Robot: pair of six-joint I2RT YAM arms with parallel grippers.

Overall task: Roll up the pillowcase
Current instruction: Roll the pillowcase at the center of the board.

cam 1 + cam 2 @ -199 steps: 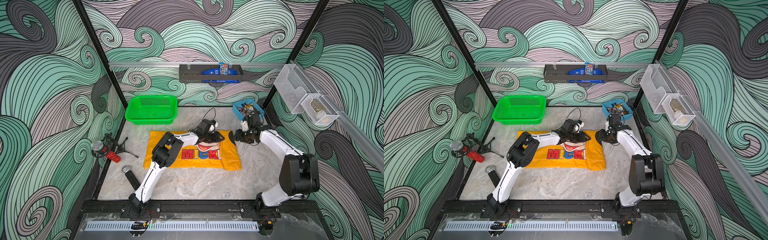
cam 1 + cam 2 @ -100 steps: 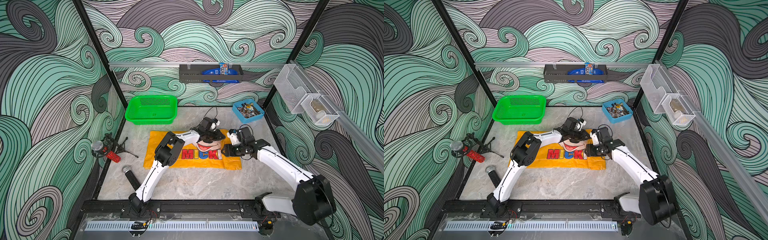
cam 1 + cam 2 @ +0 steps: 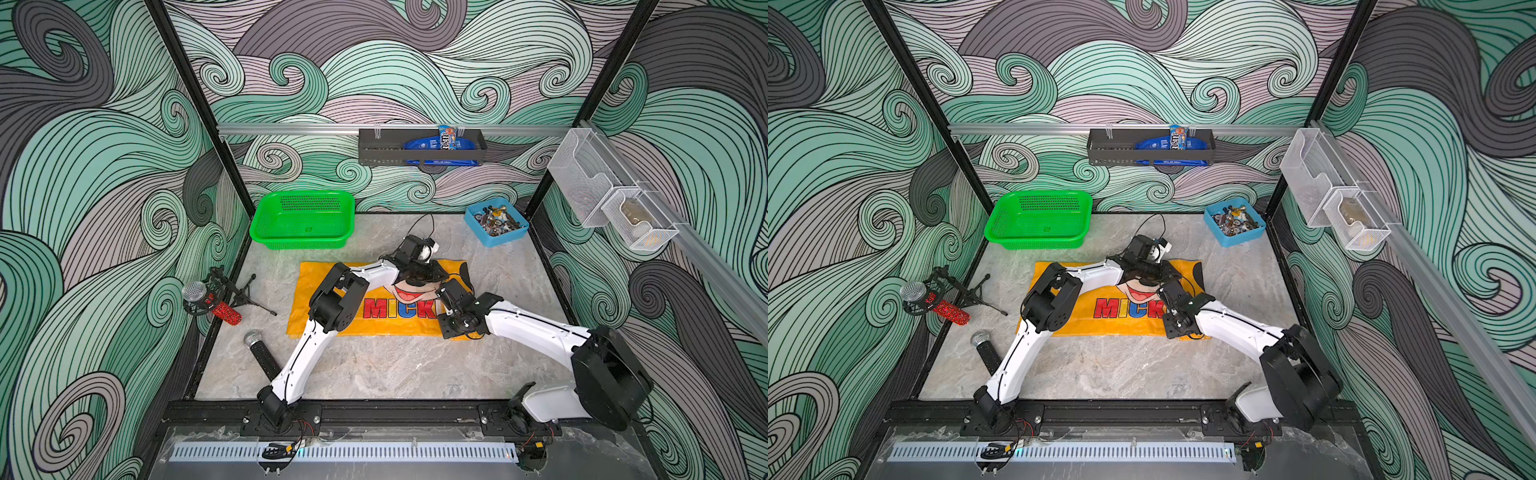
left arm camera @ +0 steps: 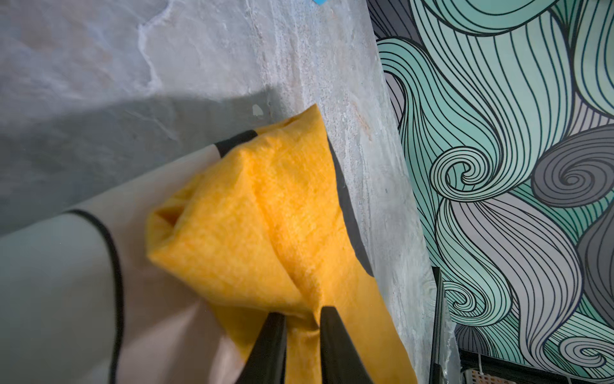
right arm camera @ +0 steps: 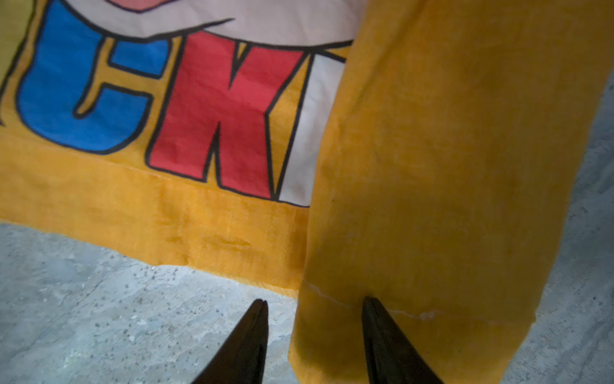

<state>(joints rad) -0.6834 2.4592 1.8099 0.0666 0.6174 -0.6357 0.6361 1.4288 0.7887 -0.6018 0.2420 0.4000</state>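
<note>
**Pillowcase on desk, right end folded over, left hand pinching it**

Pillowcase [image 3: 386, 322] lies flat mid-frame in both top views on the marbled desk [image 3: 374, 374], yellow-orange w/ red/blue block letters and a cartoon mouth showing. Its right end is folded back over the print; in the right wrist view the plain yellow flap [image 5: 448, 166] covers the letters after the red K.

Left hand [image 4: 302, 319] is clamped on a bunched ridge of the yellow cloth; both black fingers [image 4: 272, 345] press the fabric from either side, cloth puckered up in front of them. In a top view this hand [image 3: 419, 274] sits at the pillowcase's upper edge, center-right of frame.

Right hand [image 5: 314, 306] stands apart, nothing betw. the fingers: one fingertip [image 5: 255, 319] over bare desk, the other over the flap's lower corner. Can't tell if it touches the cloth. In a top view it [image 3: 1177, 322] sits at the pillowcase's lower right corner.

Also in frame: green basket [image 3: 303, 220] upper left of the cloth, blue tray [image 3: 496, 224] of small parts upper right, black mic [image 3: 262, 353] and red mic on stand [image 3: 212, 303] at left, all clear of the cloth.
</note>
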